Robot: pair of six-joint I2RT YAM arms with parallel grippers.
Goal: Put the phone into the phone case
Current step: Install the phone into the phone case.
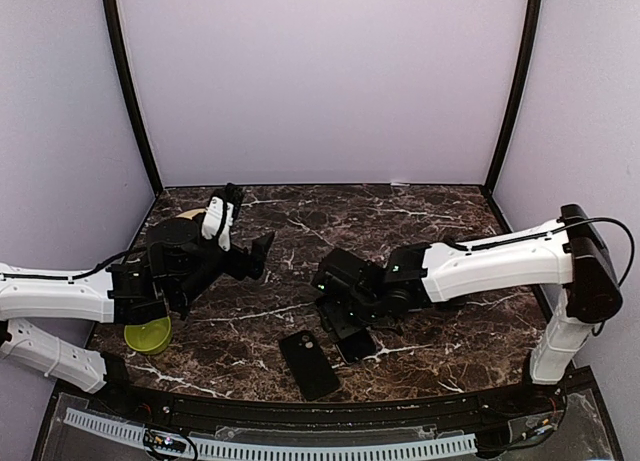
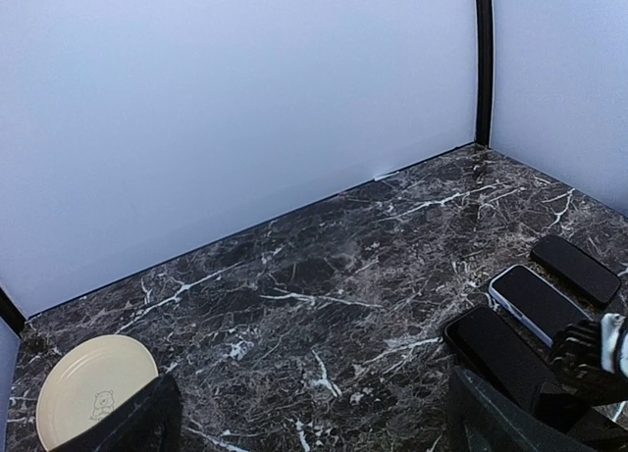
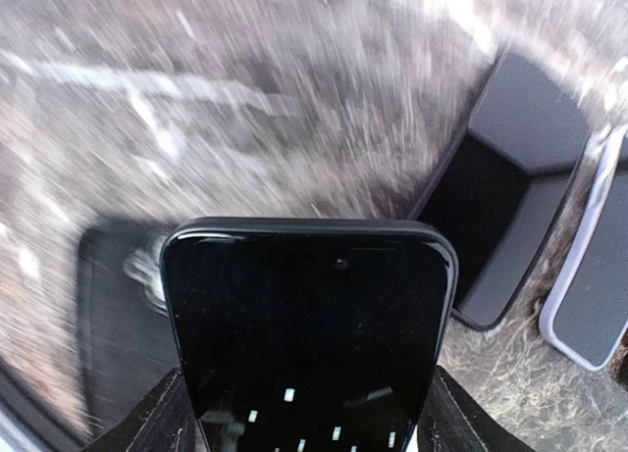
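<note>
Near the phone case [image 1: 308,364], right hand [image 3: 309,418] clamped on phone [image 3: 309,315], left hand [image 2: 314,427] apart

You're looking at a dark brown marble-patterned table top [image 1: 420,206], veined white throughout. Glossy black slab phone [image 3: 309,344]: plain dark screen, a few small white glints. Matte black rectangular phone case [image 1: 308,363]: camera cutouts near one corner. Round cream plate [image 2: 93,391]: faint bear print. Plain walls [image 1: 320,81] pale lilac; corner posts [image 1: 130,91] black.

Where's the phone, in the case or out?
Out. The phone sits between the right hand's fingers; the black phone case lies separately on the table, partly behind it in the wrist view.
</note>
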